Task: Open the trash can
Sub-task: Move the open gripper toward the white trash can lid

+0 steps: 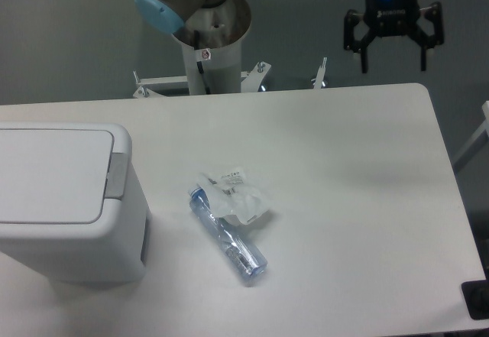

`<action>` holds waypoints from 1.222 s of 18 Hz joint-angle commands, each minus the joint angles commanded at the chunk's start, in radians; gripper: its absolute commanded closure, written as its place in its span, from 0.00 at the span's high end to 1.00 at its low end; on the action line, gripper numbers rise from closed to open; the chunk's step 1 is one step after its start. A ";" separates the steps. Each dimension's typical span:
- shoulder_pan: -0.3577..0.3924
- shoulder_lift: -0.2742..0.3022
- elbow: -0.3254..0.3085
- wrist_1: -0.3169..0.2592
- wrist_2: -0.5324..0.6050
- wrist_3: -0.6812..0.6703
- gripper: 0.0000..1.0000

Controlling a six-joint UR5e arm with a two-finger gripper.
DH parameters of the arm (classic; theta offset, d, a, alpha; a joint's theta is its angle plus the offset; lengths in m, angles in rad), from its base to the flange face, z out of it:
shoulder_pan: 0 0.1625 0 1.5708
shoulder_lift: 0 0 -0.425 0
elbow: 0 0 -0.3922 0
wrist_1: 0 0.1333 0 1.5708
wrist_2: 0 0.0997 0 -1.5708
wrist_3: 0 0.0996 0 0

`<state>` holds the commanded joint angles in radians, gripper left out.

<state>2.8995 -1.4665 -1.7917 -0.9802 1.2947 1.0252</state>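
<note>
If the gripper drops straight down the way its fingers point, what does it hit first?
Probably bare table near the far right edge; depth is unclear. The gripper is open, far from the trash can.

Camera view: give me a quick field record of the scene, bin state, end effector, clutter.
bin: white bin, left edge of table, lid shut
hinge: grey strip on the lid's right side
end effector: open, empty, in the air over the table's far right edge, far from the bin
bottle: clear bottle lying on its side mid-table, right of the bin
wrapper: crumpled white wrapper on the bottle's upper end
task status: not started
</note>
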 joint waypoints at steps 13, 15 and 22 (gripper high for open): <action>-0.298 -0.008 0.021 0.011 -0.081 -0.589 1.00; -0.313 -0.011 0.021 0.011 -0.130 -0.643 1.00; -0.417 -0.050 0.021 0.076 -0.199 -0.695 1.00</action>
<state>2.4822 -1.5169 -1.7702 -0.9038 1.0953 0.3299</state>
